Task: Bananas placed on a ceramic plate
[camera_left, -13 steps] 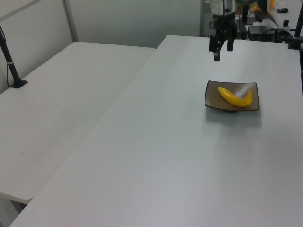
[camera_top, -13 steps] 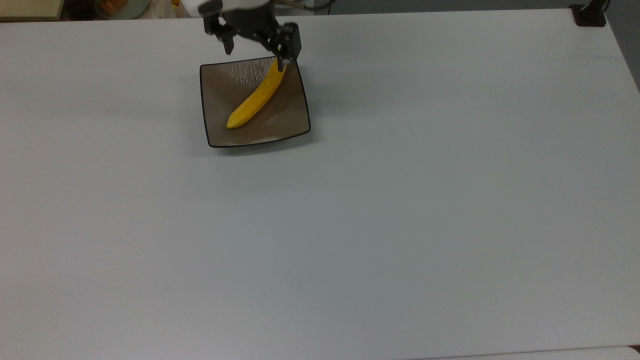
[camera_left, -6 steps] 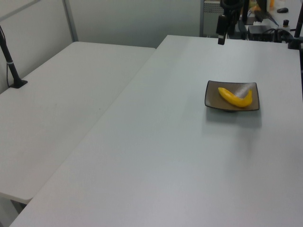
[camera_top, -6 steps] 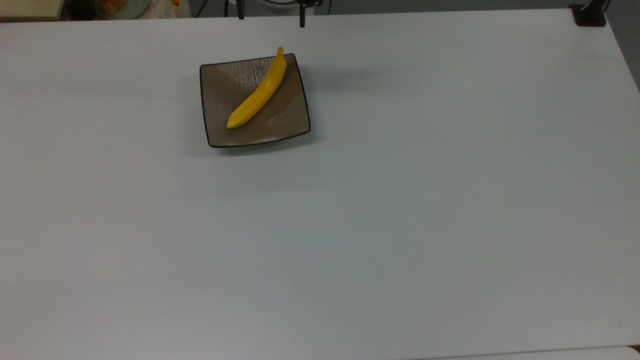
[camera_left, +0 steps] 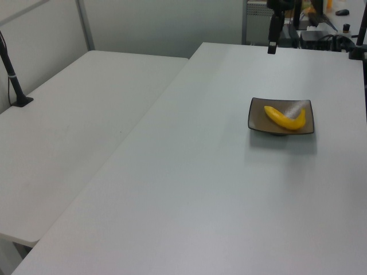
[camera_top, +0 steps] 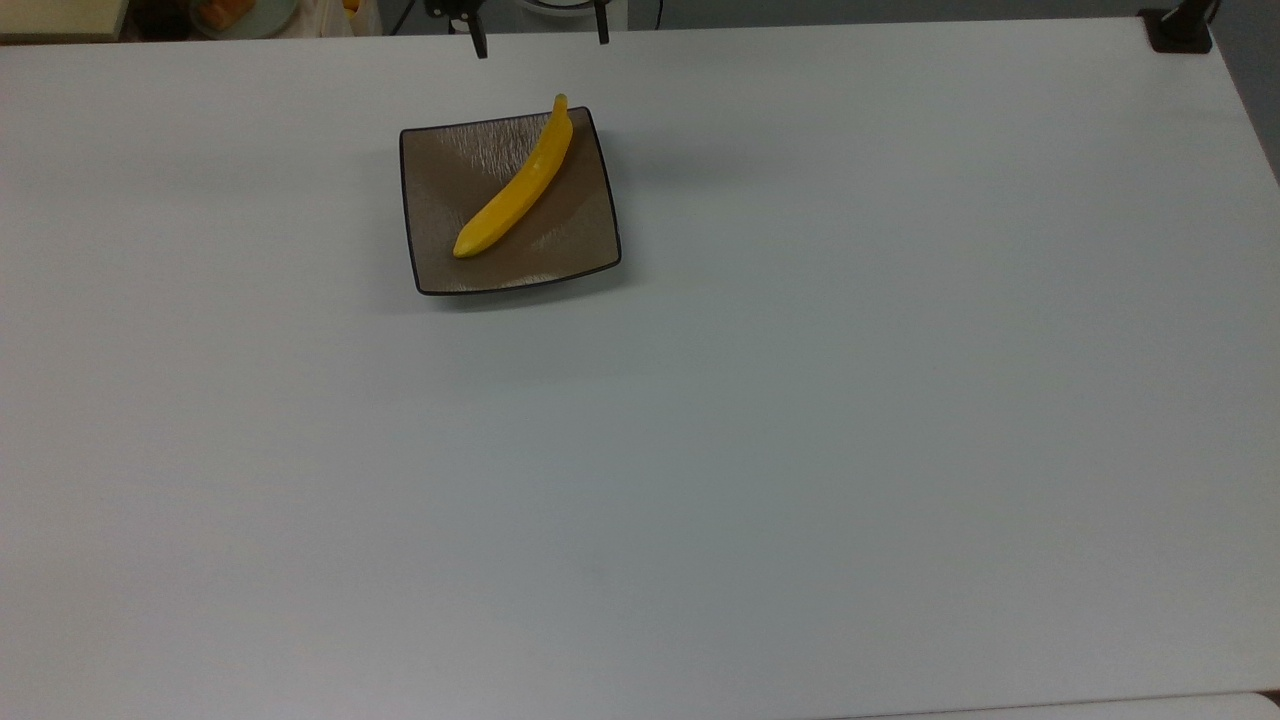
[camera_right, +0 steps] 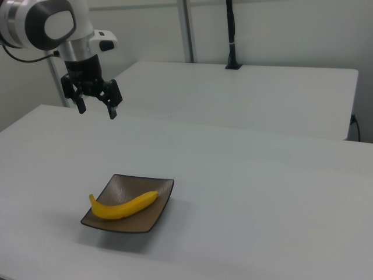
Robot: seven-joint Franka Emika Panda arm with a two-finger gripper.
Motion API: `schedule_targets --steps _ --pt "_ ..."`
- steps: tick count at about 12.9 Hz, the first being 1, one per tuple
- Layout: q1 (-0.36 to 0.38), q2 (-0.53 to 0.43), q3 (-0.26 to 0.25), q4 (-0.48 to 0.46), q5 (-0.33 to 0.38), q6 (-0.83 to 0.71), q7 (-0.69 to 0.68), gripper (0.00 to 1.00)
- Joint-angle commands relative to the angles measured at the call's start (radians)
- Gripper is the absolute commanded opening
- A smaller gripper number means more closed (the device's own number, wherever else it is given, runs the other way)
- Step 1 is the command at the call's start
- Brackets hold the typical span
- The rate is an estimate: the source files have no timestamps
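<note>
A yellow banana [camera_top: 518,187] lies diagonally across the square brown ceramic plate [camera_top: 450,170], its stem poking over the plate's far rim. The left view shows the banana [camera_left: 285,118] on the plate [camera_left: 258,110], and so does the right view, banana [camera_right: 124,206] on plate [camera_right: 155,188]. My gripper [camera_right: 97,109] hangs open and empty, high above the table and well back from the plate. In the top view the gripper [camera_top: 541,40] shows as two spread fingertips at the top edge. In the left view it [camera_left: 272,47] is above the table's far end.
The wide white table [camera_top: 800,400] carries just the plate. A second white table [camera_left: 74,132] stands alongside, with a black clamp post [camera_left: 12,74] on it. A black mount [camera_top: 1180,30] sits at the top view's top right corner. Clutter lies beyond the far edge.
The gripper has risen off the banana's stem end and pulled back past the plate's far edge, open. Banana and plate have stayed put.
</note>
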Motion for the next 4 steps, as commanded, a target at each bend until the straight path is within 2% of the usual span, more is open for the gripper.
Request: schedule_targets --steps 1,4 --pt "0.011 0.012 -0.008 0.011 -0.013 0.005 -0.03 1.0" --pt "0.012 0.014 -0.001 0.01 -0.017 0.023 -0.021 1.0"
